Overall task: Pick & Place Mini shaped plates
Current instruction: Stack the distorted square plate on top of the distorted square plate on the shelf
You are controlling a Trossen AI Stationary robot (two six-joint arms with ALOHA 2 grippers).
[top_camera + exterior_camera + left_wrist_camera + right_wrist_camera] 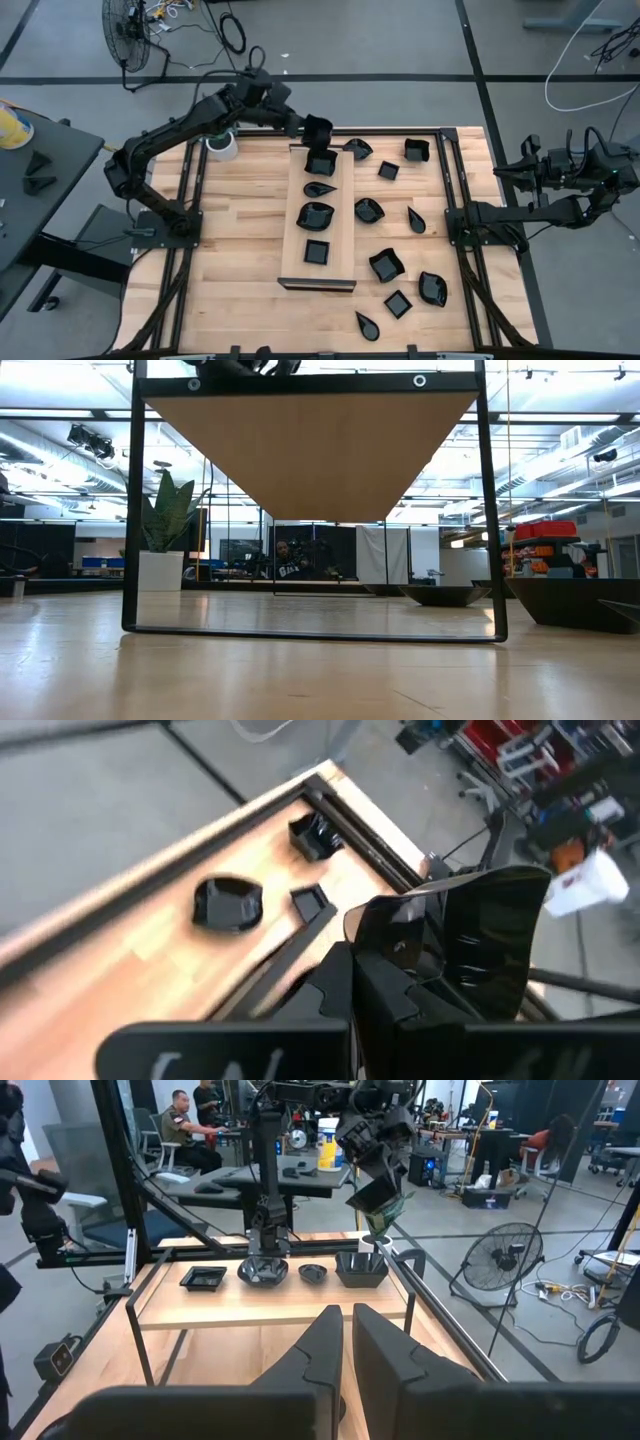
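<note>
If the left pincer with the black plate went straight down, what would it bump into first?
Probably the square black plate at the far end of the pale wooden board; the left pincer hangs just above it, though depth is unclear.

Both arms are dark, built of boxy matte-black links joined by rounded joints. The left arm (190, 120) shows thick segments; the right arm (545, 190) carries thin cables. Each gripper's fingers (385, 1355) are angular black wedges.
</note>
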